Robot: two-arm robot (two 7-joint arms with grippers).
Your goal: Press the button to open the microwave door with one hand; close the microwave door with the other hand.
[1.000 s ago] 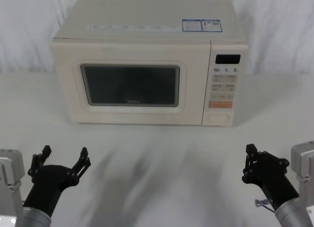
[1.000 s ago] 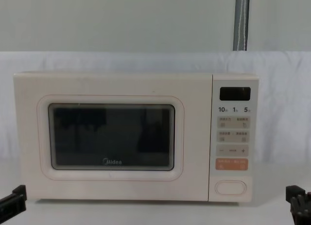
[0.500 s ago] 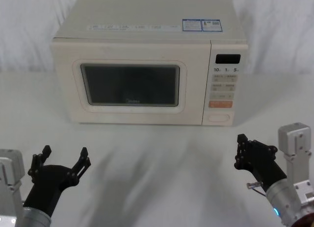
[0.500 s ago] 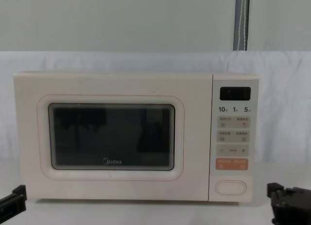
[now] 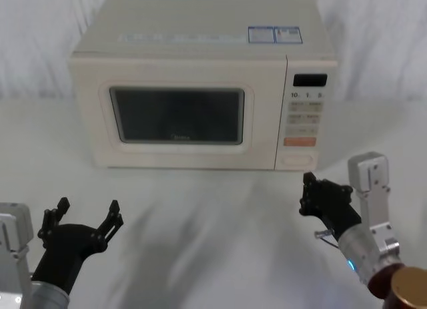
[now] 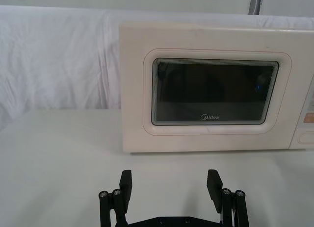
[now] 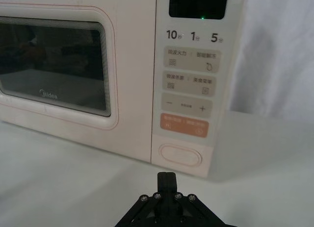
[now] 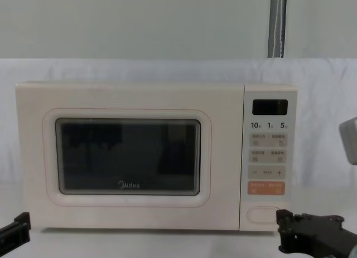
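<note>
Nearest, at the table's (image 5: 220, 229) front left corner: left gripper (image 5: 85, 217), fingers (image 6: 126, 184) spread wide apart, nothing between them, hovering low over the white cloth and pointing toward the door. Well short of the microwave, with bare cloth between.

Front right, a little farther in: right gripper (image 5: 308, 191), fingers pressed together into a single black tip, seen in the right wrist view (image 7: 166, 180) as one narrow point. Aimed at the lower right corner of the microwave's face, lined up just under the button (image 7: 179, 155) but not touching it; a strip of cloth visible between tip and appliance. From the chest camera, tip (image 8: 283, 223) sitting just beside the button (image 8: 264, 214), slightly lower and to the right.

Farther back, centred toward the table's rear edge: microwave (image 5: 200, 49), cream, squarely facing forward. Door (image 5: 177, 115) shut flush with the body, dark window, small grey logo beneath the glass. Right of the door, control panel (image 5: 306, 115): black display (image 7: 198, 5) at the top, small beige keys below, orange key (image 7: 184, 126) under those, wide cream button at the very bottom. Blue label (image 5: 274, 34) on the top near the right front.

Behind everything: white draped backdrop (image 5: 40, 42).
</note>
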